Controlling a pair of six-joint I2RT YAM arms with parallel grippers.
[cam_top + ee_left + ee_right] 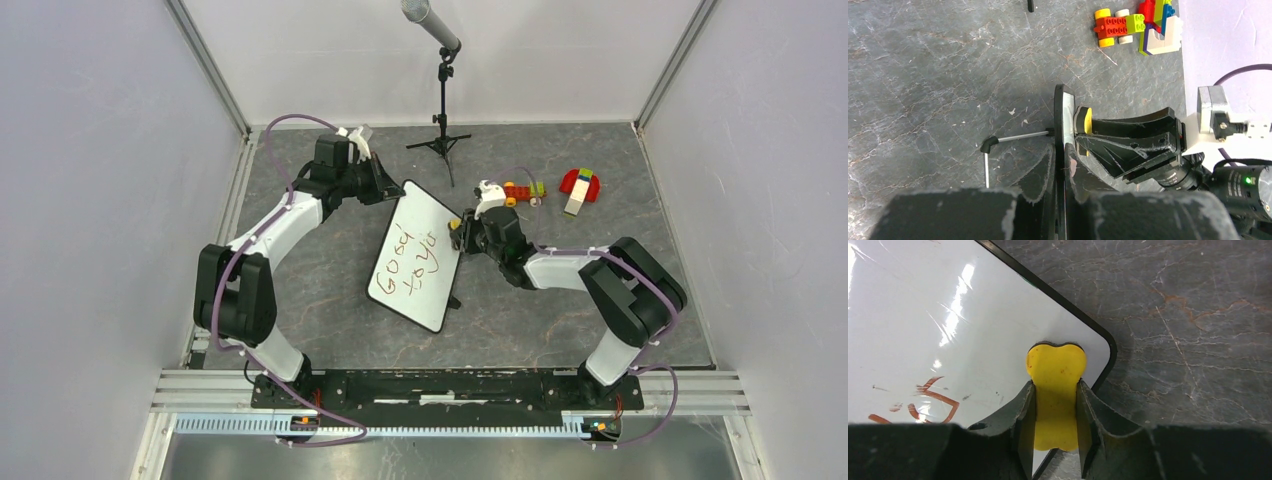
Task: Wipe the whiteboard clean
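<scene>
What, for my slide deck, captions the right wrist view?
Right gripper holds a yellow eraser against a corner of the whiteboard.

White whiteboard (415,262), black frame, red handwriting. Yellow eraser (1056,385) (black backing). Dark grey, marble-veined counter (560,320). Red, yellow, green toy bricks (1118,25).

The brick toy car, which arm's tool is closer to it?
Right. The right tool, holding a yellow eraser at a corner of the whiteboard, sits beside the toy car; the left tool clamps the board's other far corner, farther away.
</scene>
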